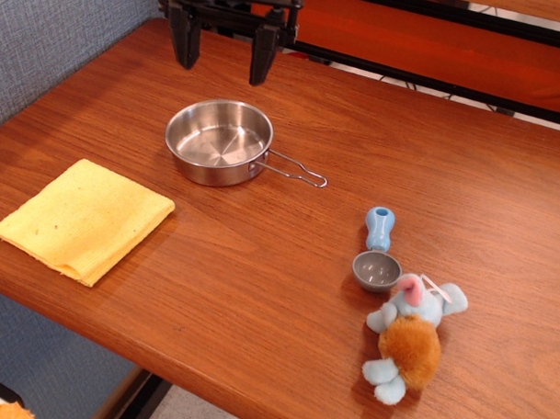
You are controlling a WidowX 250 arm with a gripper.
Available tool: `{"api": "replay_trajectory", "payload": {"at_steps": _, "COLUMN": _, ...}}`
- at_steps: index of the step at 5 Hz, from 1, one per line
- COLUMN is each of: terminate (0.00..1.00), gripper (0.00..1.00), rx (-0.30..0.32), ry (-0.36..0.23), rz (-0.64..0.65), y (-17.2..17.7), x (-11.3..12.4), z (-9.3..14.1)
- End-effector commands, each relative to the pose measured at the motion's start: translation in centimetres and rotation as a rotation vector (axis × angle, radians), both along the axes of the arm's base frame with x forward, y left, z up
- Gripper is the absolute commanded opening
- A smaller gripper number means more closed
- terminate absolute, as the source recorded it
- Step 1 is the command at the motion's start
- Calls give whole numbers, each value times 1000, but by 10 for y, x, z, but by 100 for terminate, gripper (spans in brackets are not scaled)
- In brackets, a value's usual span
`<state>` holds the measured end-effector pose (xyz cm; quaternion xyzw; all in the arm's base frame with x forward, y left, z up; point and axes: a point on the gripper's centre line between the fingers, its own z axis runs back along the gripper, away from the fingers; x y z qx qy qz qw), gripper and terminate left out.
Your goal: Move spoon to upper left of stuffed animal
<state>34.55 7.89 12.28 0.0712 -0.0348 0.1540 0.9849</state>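
Observation:
The spoon (378, 253) lies on the wooden table, its grey bowl toward me and its short light-blue handle pointing away. It sits just to the upper left of the stuffed animal (409, 335), its bowl almost touching the toy's pink patch. The stuffed animal lies near the table's front right, with blue limbs and an orange-brown body. My gripper (223, 65) hangs open and empty at the back left, above and behind the steel pan, far from the spoon.
A steel pan (218, 140) with a wire handle stands at the back left centre. A folded yellow cloth (84, 217) lies at the left near the front edge. A grey wall runs along the left; an orange panel is behind the table.

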Motion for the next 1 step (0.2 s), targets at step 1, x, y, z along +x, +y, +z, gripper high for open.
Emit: {"api": "replay_trajectory", "payload": {"at_steps": 1, "terminate": 100, "gripper": 100, "rx": 8, "ry": -51, "rz": 8, "y": 1, "x": -14, "z": 20}}
